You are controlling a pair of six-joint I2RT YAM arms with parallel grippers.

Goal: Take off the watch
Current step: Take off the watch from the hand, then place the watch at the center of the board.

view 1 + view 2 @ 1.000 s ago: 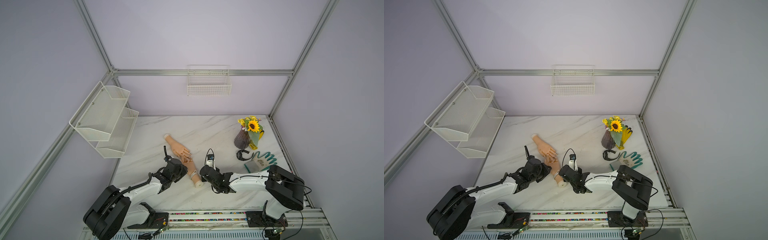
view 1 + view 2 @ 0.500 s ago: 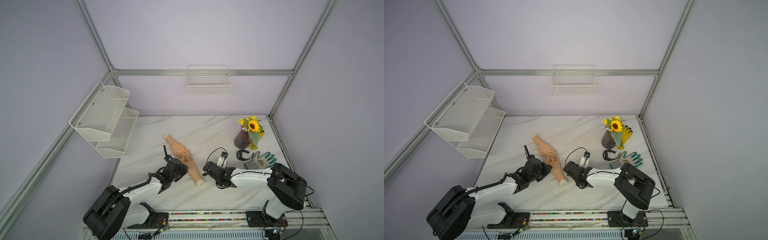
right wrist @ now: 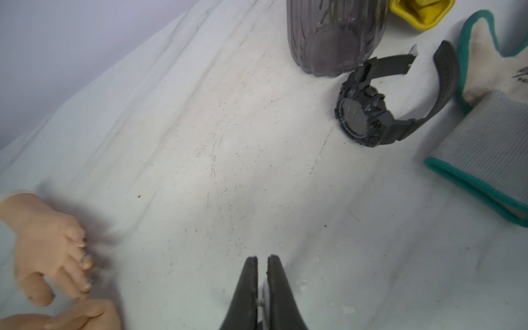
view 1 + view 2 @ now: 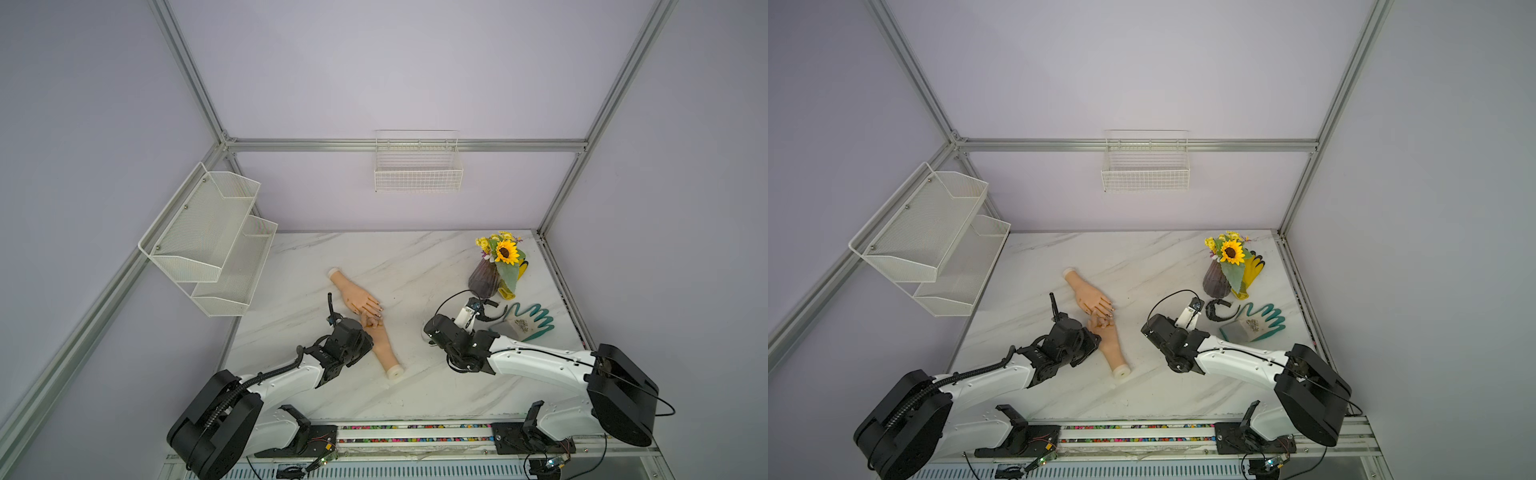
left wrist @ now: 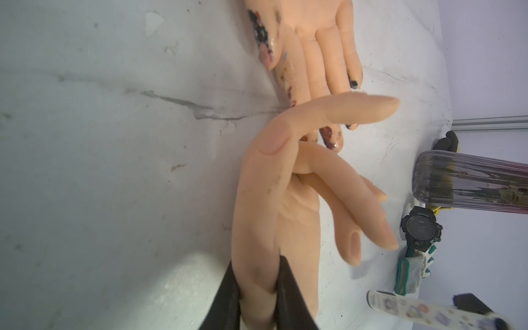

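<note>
With the left gripper [image 5: 254, 265], clamping the nearer mannequin hand [image 5: 265, 214] by the edge of its palm; with the right gripper [image 3: 262, 258], holding the light patterned watch by its strap.

Spread over the marble table [image 4: 1142, 257]: fingers of the nearer mannequin hand crossing those of the farther mannequin hand [image 4: 1088, 295]; at the far right, a dark vase [image 4: 1216, 282] and a green-trimmed glove [image 4: 1254, 324]; between those two, lying on the marble with strap undone, the black watch [image 3: 363, 114], near the right gripper but untouched.
</note>
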